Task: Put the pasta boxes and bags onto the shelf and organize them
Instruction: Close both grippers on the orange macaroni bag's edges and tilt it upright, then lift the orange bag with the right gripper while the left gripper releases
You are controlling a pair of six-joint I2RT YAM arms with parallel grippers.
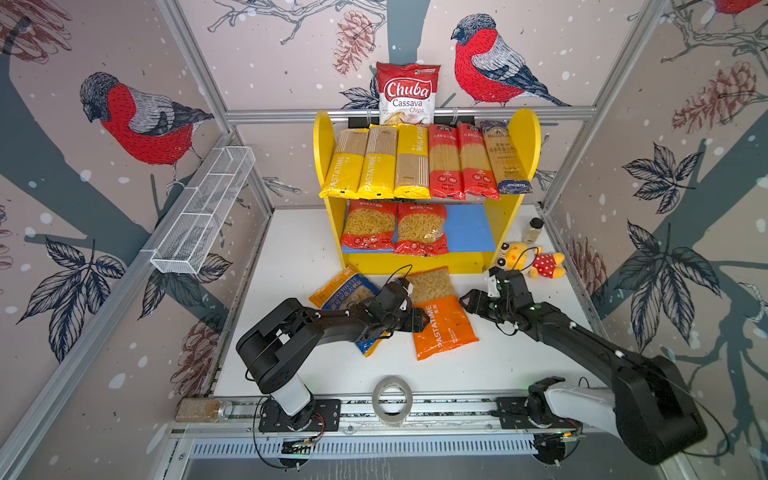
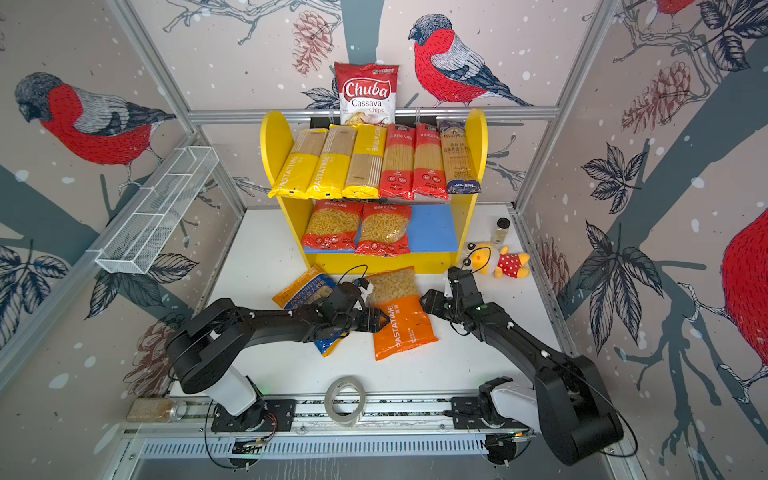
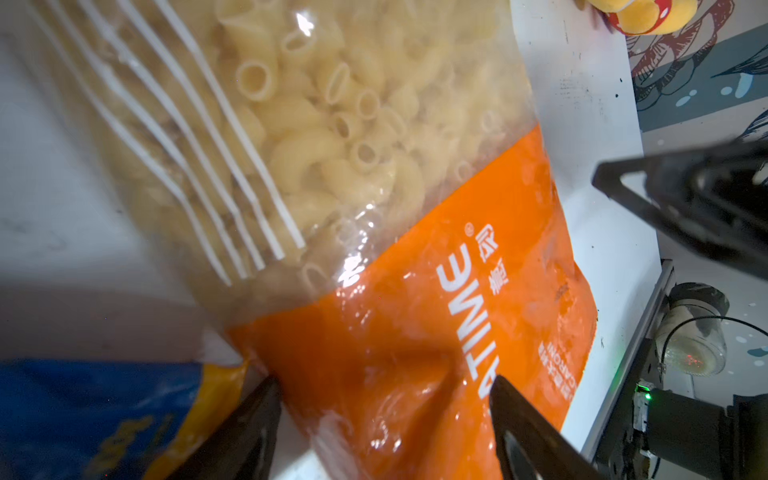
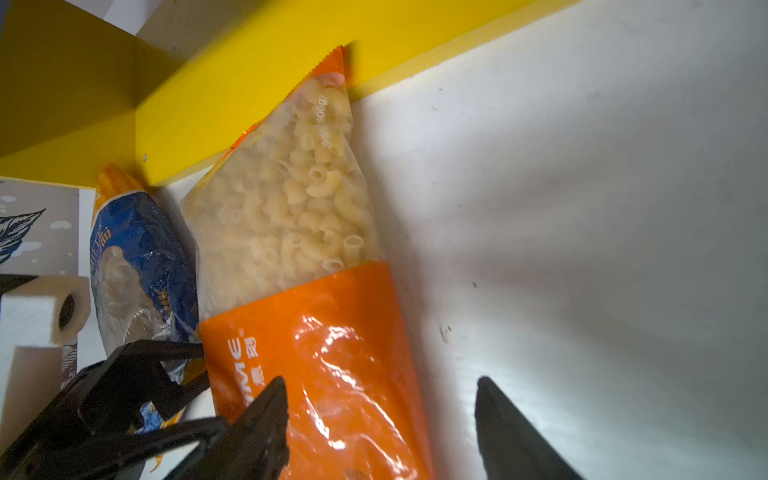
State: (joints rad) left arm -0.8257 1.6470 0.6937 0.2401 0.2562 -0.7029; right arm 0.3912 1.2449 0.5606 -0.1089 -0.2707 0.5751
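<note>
Six long plastic spaghetti packs (image 1: 411,162) and two red pasta bags (image 1: 368,226) sit on the yellow two-tier shelf (image 1: 322,149); orange macaroni bag (image 1: 442,328) and blue-orange bag (image 1: 338,291) wait on the white desk (image 1: 478,365), nearer; left tool (image 3: 382,382) and right tool (image 4: 381,380) gape empty.

The left arm (image 1: 324,324) hides the blue bag's (image 1: 347,296) middle (one corner shows below it); its small print is unreadable.

Overhead stereo pair, wrists near orange bag (image 3: 415,332)
</note>
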